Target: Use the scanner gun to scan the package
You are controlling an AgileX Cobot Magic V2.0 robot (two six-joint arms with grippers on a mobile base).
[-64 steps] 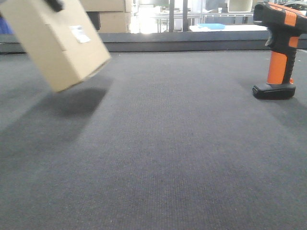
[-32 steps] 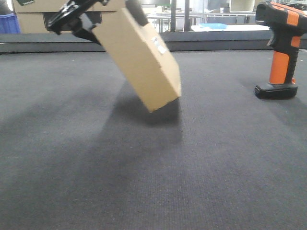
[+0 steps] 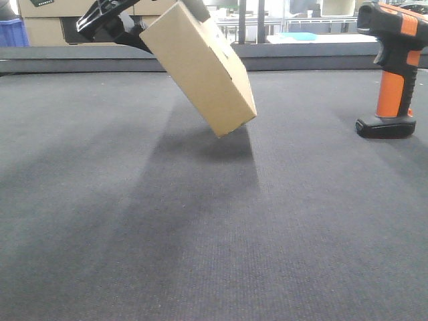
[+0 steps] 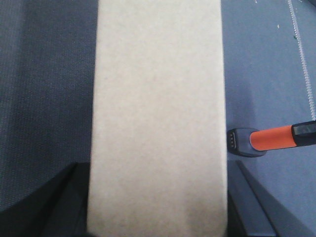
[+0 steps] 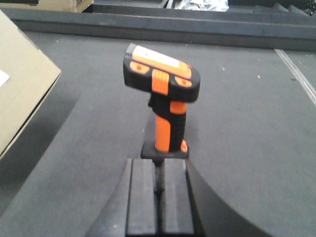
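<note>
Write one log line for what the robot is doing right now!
left end effector: shut on cardboard box, tilted | right end effector: shut, near scanner gun | scanner gun: upright on mat, ungrasped

Robot body, two arms: only the left jaws and right jaws show, all black to dark grey, matte.
Front view: the left jaws are carried on a black angular linkage [image 3: 107, 25] of open struts with hard edges, plus one rounded dark fingertip [image 3: 194, 7]. Left wrist view: two dark grey wedge-shaped fingers [image 4: 49, 207], straight sloping edges, plain faces. Right wrist view: two flat black rectangular pads [image 5: 143, 197] side by side, thin dark slit between, square-cut tops, on a wider black body [image 5: 116, 222] flaring out in smooth curves.
</note>
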